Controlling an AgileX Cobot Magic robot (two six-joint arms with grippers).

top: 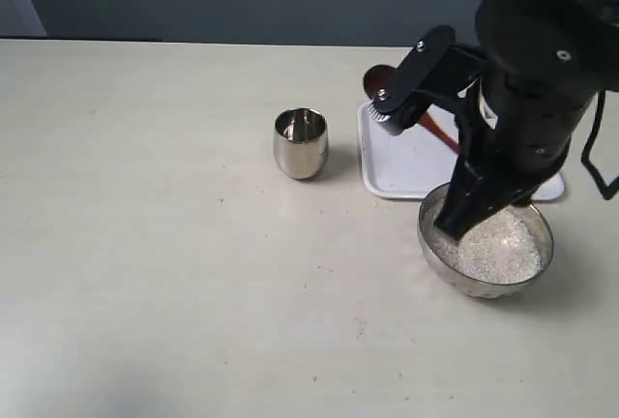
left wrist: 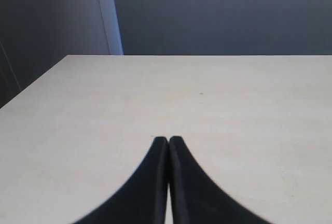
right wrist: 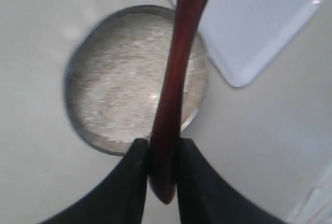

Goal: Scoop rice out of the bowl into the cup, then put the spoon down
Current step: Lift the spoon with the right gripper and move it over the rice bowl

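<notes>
The right gripper (right wrist: 162, 143) is closed almost fully on the tail end of the spoon (right wrist: 174, 79), its two fingers pressing the thin dark wooden handle from either side. It hangs above the bowl (top: 474, 287), over the rim at about 12 o'clock in the exterior view. The rice (top: 498, 244) fills the bowl as a level white bed. From the grip the handle runs up toward 11 o'clock across a white tray (top: 406, 166), and the spoon's head shows past the tray's far corner; it seems to be held off the surface, though the arm hides too much to be sure. The cup (top: 301, 142) stands upright on the table (top: 145, 244), at 9 o'clock from the tray and well apart from the bowl. The left gripper (left wrist: 168, 140) has its fingers pressed together on nothing, over bare tabletop.
</notes>
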